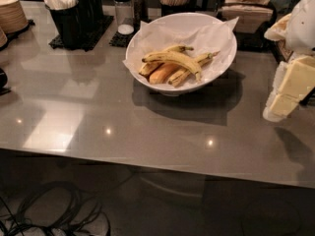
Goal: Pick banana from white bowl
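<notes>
The banana [173, 59] lies on top of a small heap of bananas in the white bowl [165, 86], a little above the middle of the frame. It is yellow with brown marks, curved, with its stem toward the lower right. Under it is an orange-brown piece, perhaps another fruit; the view does not make it clear. The heap rests on crinkled white paper [209, 36] that lines the bowl and stands out over its rim. The bowl stands on a grey glossy table [98, 117] and throws a dark shadow to the lower right.

The gripper [283, 102] hangs at the right edge of the frame, pale yellow, above the table and well apart from the bowl. Whether it is open or closed, I cannot tell.

Behind the bowl, in the upper left, stand a black holder with white utensils [66, 14] and a shaker [122, 6].
</notes>
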### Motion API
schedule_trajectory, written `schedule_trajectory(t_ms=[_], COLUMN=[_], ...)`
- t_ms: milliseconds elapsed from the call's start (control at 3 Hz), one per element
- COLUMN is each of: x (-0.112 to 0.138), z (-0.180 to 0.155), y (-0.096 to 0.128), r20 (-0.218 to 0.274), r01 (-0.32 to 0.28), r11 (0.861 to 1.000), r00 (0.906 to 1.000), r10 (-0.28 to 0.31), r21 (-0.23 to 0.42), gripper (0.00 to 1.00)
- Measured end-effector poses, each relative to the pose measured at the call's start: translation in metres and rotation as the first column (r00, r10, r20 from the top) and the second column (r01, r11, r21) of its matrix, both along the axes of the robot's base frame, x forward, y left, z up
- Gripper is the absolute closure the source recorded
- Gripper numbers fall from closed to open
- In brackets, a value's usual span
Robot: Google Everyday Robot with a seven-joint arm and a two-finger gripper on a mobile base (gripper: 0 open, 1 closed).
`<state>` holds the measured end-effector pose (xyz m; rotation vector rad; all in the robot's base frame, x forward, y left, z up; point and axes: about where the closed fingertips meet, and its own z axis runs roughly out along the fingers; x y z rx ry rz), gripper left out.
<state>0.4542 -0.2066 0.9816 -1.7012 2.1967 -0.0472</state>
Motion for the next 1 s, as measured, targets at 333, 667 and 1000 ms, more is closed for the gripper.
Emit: schedule_trajectory(t_ms=[333, 667, 1000], x=[0.039, 0.088, 0.100], z=[0.011, 0.022, 0.042], y=[0.029, 0.072, 0.080], r20=[0.026, 0.036, 0.092], r01=[-0.072, -0.169, -0.184], r11=[0.992, 0.969, 0.963], r00=[0.9972, 0.9857, 0.9813], r10=[0.070, 0.165, 0.169], r21=[0.100, 0.179, 0.195], gripper=[0.00, 0.00, 0.00])
